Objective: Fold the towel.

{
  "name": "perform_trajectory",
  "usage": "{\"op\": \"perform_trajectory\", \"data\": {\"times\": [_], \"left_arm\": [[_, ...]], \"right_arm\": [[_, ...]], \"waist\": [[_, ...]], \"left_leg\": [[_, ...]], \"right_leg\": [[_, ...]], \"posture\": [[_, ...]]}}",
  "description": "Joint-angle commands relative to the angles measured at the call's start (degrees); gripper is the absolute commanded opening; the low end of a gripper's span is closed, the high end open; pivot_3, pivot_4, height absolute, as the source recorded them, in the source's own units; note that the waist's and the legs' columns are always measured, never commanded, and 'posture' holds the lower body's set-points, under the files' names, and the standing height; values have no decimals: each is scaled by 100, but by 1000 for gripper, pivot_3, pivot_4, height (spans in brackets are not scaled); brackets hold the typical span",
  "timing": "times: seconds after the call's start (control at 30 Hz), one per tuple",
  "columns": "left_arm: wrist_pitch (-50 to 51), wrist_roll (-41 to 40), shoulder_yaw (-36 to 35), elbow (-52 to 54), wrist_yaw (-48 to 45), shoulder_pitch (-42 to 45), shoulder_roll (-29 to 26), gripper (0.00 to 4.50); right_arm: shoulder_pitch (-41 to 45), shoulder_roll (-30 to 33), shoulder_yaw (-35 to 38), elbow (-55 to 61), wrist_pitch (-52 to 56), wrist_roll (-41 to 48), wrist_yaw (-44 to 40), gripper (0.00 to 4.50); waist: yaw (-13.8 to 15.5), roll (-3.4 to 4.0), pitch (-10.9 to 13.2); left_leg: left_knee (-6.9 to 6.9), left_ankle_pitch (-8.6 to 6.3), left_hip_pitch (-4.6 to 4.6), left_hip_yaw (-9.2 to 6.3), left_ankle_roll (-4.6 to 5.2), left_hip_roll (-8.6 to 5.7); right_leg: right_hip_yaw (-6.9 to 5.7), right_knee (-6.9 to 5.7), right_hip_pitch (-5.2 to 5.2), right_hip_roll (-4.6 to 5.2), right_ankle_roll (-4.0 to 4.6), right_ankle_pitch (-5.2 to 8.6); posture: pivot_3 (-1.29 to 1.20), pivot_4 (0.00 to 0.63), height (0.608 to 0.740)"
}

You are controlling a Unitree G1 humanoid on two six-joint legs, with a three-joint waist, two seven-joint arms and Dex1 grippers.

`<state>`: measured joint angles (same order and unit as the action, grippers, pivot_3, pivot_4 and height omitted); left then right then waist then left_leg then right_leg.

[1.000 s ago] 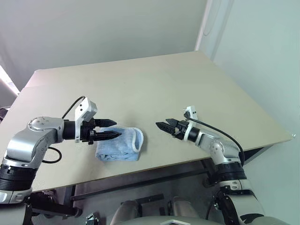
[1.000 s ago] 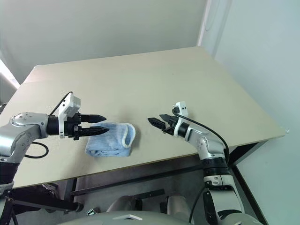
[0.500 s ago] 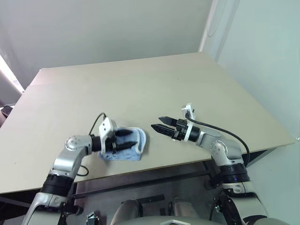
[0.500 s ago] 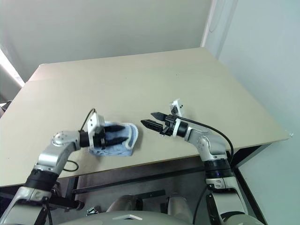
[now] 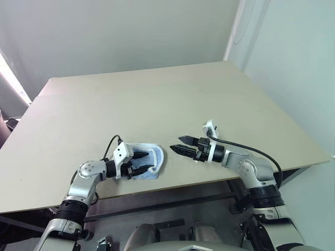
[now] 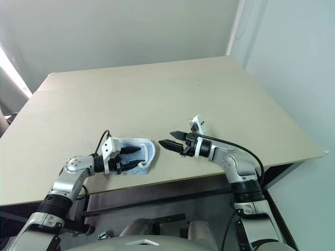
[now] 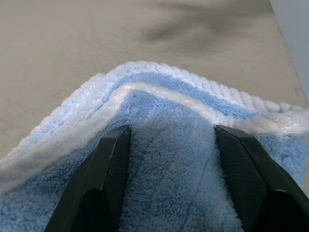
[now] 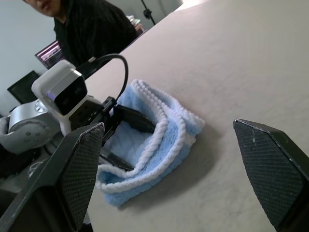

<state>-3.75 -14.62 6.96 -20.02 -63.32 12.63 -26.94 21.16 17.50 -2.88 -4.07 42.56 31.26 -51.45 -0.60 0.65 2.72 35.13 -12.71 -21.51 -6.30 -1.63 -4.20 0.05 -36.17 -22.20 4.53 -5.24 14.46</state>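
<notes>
The towel (image 5: 157, 158) is a light blue terry bundle with whitish edging, folded over on itself near the front edge of the table (image 5: 157, 94). My left gripper (image 5: 149, 161) comes in from its left, open, with both black fingers (image 7: 111, 169) spread flat on the towel's (image 7: 164, 125) top layer just short of the edging. My right gripper (image 5: 175, 144) hovers a short way to the right of the towel (image 8: 159, 145), pointing at it. It is open wide and holds nothing.
The beige table stretches far back and to the right, with its front edge just below the towel. A person in a dark top (image 8: 91, 24) sits beyond the table's left side, beside a dark screen (image 8: 21, 87).
My left gripper has sunk from hovering above the towel's left side down onto its top layer, and the arm has dropped low. The right gripper stays open beside the towel.
</notes>
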Motion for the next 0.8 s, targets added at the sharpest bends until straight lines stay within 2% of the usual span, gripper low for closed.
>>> {"op": "perform_trajectory", "data": {"times": [0.03,0.13,0.27,0.43,0.6,0.8], "left_arm": [[472,-323,-288,360,-17,-21,-145,2888],[853,-646,-707,987,55,-130,-424,2888],[1482,-1165,-1374,2083,-109,-580,-1224,2888],[2041,-1673,-2166,2898,-160,-1276,-1844,2888],[1983,-1591,-2565,3322,107,-2087,-1844,2888],[1896,-1355,-2355,3671,393,-2686,-1635,2888]], "right_arm": [[171,-22,25,209,376,314,-57,4500],[300,-16,-71,79,934,382,72,4500],[573,-59,45,-183,2121,785,169,4500],[858,-237,178,-517,3007,1020,435,4500],[1385,-481,74,-1216,3762,890,827,4500],[1632,-771,-37,-1574,4154,785,1074,4500]], "waist": [[-3,-2,1],[-30,-9,6],[-50,-11,7],[-21,-7,8],[-34,-6,9],[-21,-5,9]], "left_leg": [[0,2,-1,0,3,0],[-1,8,-17,-2,13,0],[-3,9,-62,-3,15,7],[-5,9,-90,-3,16,1],[-3,5,-85,2,11,3],[-7,2,-88,0,6,2]], "right_leg": [[0,0,0,0,0,0],[0,-1,-13,-1,0,0],[2,-9,-69,-5,26,-16],[-1,-3,-97,-1,26,-16],[0,0,-108,1,27,-16],[0,3,-111,3,29,-16]], "posture": [[0,0,740],[0,0,740],[0,0,740],[0,0,740],[0,0,740],[0,0,740]]}}
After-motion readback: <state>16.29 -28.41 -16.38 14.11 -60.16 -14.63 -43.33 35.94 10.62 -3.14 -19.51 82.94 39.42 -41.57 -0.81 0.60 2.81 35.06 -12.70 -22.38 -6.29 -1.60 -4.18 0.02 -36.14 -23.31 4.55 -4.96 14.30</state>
